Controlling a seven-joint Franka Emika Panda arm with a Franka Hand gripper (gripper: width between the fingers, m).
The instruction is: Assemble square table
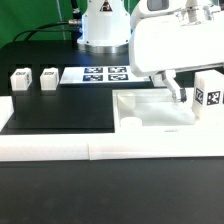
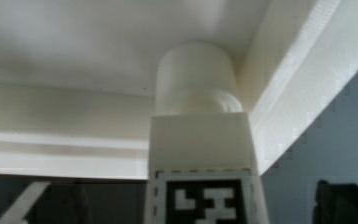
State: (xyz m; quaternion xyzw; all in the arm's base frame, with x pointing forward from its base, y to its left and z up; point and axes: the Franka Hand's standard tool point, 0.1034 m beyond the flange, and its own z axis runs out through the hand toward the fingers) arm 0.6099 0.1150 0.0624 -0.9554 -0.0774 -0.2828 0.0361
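The square table slab (image 1: 150,108) lies flat at the exterior view's right, pushed against the low border wall. In the wrist view a white leg (image 2: 202,140) with a black-and-white tag stands between my fingers. Its rounded end sits down at a corner of the slab (image 2: 69,110). My gripper (image 1: 178,96) hangs over that spot. In the wrist view my gripper (image 2: 190,205) is open, with a gap on each side of the leg. Two legs (image 1: 20,80) (image 1: 49,78) stand at the exterior view's left. Another leg (image 1: 208,95) stands at its right, beside the slab.
The marker board (image 1: 105,74) lies at the back by the robot base (image 1: 105,30). The low white border wall (image 1: 60,148) runs along the front of the black table mat (image 1: 60,105). A round hole (image 1: 128,121) shows in the slab's near corner.
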